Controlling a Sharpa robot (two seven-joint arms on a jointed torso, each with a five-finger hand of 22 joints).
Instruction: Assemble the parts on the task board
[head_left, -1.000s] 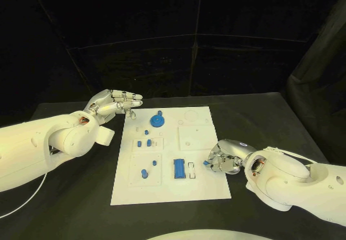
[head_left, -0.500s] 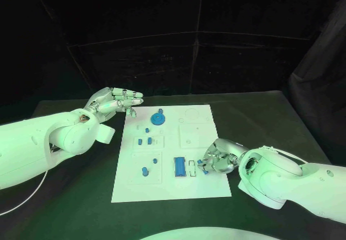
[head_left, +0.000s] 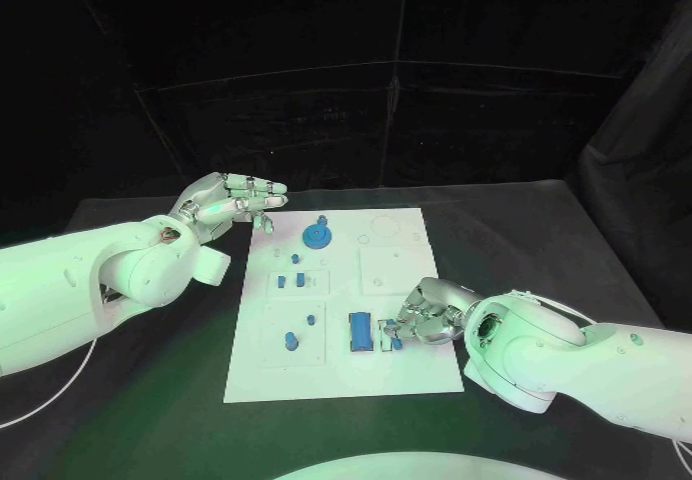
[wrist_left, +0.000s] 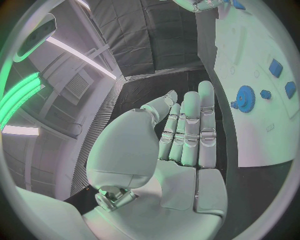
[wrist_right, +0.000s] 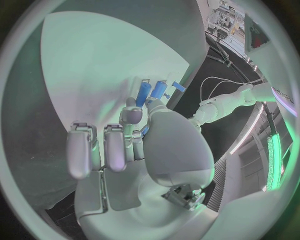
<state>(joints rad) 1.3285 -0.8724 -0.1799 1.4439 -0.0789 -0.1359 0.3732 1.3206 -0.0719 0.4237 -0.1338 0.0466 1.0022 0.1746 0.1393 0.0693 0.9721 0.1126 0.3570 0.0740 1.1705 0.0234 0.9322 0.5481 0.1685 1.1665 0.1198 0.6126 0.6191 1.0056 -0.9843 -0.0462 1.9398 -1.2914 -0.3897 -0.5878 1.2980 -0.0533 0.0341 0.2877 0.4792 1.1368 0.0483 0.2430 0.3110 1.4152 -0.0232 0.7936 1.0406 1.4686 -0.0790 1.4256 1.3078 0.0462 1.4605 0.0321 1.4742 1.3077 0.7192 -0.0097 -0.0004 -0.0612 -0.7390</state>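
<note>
The white task board (head_left: 411, 372) lies in the middle of the table. On it are a blue gear (head_left: 316, 237), a long blue block (head_left: 358, 332) and several small blue parts (head_left: 290, 343). My right hand (head_left: 423, 317) is low over the board's right side and pinches a small blue part (head_left: 392, 338) at its fingertips, just right of the long block. In the right wrist view the thumb (wrist_right: 132, 116) curls in beside blue pieces (wrist_right: 145, 93). My left hand (head_left: 231, 205) hovers by the board's far left corner with straight fingers (wrist_left: 190, 125) and holds nothing; the gear (wrist_left: 245, 98) lies to the right of it.
Black table (head_left: 534, 240) surrounds the board, with dark curtains behind. Square plates (head_left: 389, 270) sit on both halves of the board. My two forearms lie on either side of the board.
My right hand has moved left across the board with the small blue part, closer to the long blue block. The left hand has stayed where it was.
</note>
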